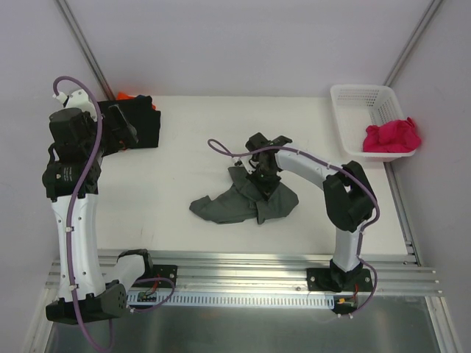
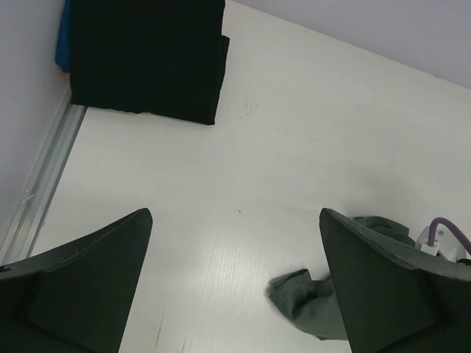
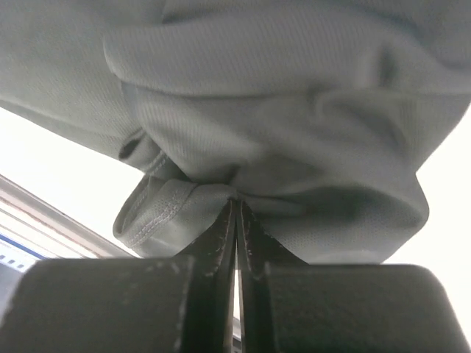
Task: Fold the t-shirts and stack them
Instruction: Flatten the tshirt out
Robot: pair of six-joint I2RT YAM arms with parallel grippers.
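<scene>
**Right claw pinches the grey shirt, left claw held wide apart**

A crumpled dark grey cloth t-shirt [image 1: 243, 202] lies in a heap near the middle of the flat white counter [image 1: 184, 162], somewhat toward its near edge. The right claw [image 3: 237, 209] is at the far side of that heap. Its two black fingers [image 3: 213, 250] are pressed together on a bunched fold of the grey cloth, and the hem sags to the left of the pinch.

Farther back and to the left, the left claw [image 2: 235, 213] hangs above bare counter with its fingers spread wide and nothing between them.

Beyond it, at the far left corner, a folded black cloth t-shirt [image 1: 136, 121] lies flat. An orange cloth edge [image 1: 125, 95] and a blue cloth edge [image 2: 62, 37] show from under it.

At the far right, a white plastic lattice basket [image 1: 353, 95] holds a rumpled magenta-pink cloth t-shirt [image 1: 392, 136] at its near end.
</scene>
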